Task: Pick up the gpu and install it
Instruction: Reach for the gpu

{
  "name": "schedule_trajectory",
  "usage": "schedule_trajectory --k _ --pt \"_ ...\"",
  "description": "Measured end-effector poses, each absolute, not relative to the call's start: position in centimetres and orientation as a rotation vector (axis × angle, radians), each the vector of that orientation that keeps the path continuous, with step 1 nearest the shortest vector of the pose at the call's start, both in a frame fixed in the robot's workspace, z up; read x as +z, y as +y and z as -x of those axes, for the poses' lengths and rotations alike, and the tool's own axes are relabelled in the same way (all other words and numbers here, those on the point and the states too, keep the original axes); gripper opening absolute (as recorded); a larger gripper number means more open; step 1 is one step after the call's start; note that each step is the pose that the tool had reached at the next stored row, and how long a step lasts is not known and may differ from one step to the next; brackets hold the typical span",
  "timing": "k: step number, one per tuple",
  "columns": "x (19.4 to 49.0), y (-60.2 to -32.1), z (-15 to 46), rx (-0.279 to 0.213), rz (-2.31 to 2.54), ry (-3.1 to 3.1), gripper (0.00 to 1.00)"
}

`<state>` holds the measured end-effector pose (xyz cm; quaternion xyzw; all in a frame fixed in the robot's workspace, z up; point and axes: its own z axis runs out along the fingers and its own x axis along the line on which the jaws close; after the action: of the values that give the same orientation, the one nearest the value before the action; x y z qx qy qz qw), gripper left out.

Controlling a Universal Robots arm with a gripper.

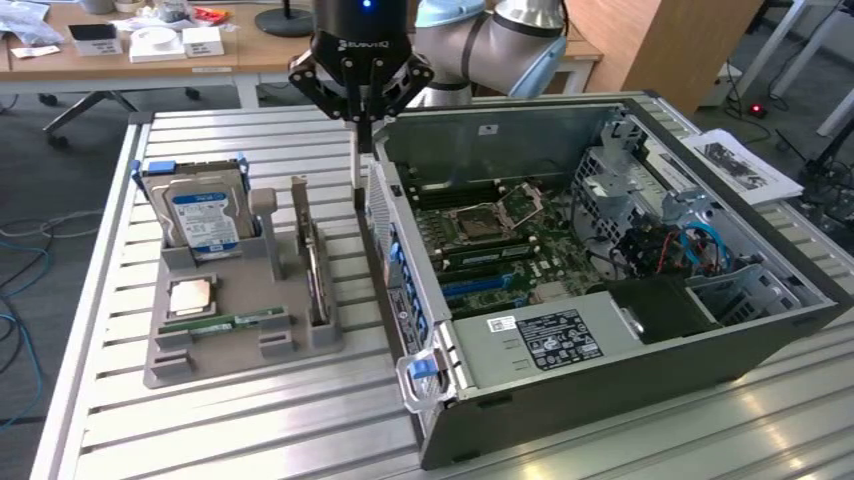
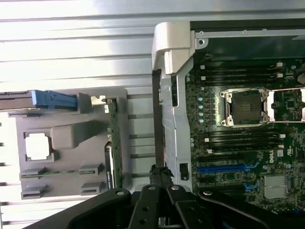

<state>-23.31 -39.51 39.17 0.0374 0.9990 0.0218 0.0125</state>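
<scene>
Grey tray (image 1: pixel 214 365) is holding the gpu (image 1: pixel 310 255) upright on its edge, in a slot on the side facing the computer case (image 1: pixel 601 345).
I am seeing the gripper (image 1: pixel 359 185) hovering above the desk (image 1: pixel 200 440) between tray and case, jaws pressed together on nothing.

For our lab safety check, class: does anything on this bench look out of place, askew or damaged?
Nothing stands out. The gpu stands upright in the gray tray, the computer case lies open on its side, and the shut gripper hangs between them.
</scene>
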Motion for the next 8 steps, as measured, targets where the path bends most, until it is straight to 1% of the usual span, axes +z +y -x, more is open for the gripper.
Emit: schedule_trajectory --k 8 --pt "39.1 -39.4 26.2 0.068 -0.117 3.114 0.11"
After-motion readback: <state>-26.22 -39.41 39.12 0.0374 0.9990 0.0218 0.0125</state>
